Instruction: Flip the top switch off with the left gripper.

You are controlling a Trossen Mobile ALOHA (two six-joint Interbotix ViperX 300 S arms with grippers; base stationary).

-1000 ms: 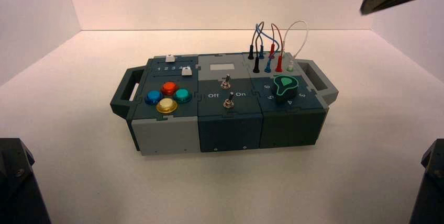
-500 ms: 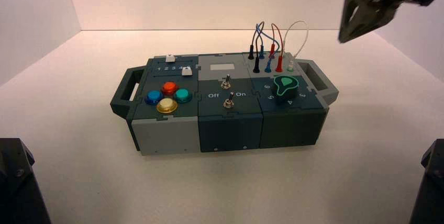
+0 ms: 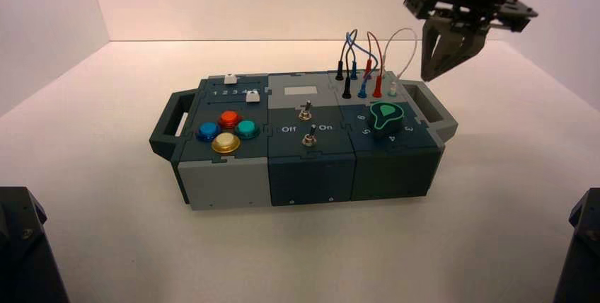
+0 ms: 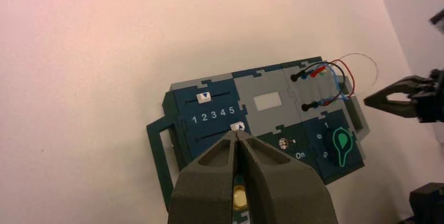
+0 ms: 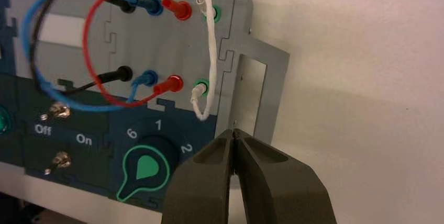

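Observation:
The top switch (image 3: 306, 110) is a small silver toggle just in front of the pale label plate (image 3: 299, 91) on the box's middle section. It also shows in the left wrist view (image 4: 283, 142) and the right wrist view (image 5: 59, 111); I cannot tell which way its lever leans. My left gripper (image 4: 238, 132) is shut and empty, high above the box over the slider section, well clear of the switch. My right gripper (image 3: 429, 75) is shut and empty, hanging over the box's right handle (image 5: 262, 77) near the white wire (image 5: 209, 51).
A second toggle (image 3: 309, 136) stands past the "Off"/"On" lettering. Coloured buttons (image 3: 226, 130) and two white sliders (image 4: 204, 97) fill the left section. The green knob (image 3: 385, 116) and plugged wires (image 3: 361, 69) fill the right section. Dark arm bases (image 3: 21, 246) sit at both front corners.
The right gripper has come down and leftward from the top right corner to just above the box's right end. A dark sliver has appeared at the top left edge.

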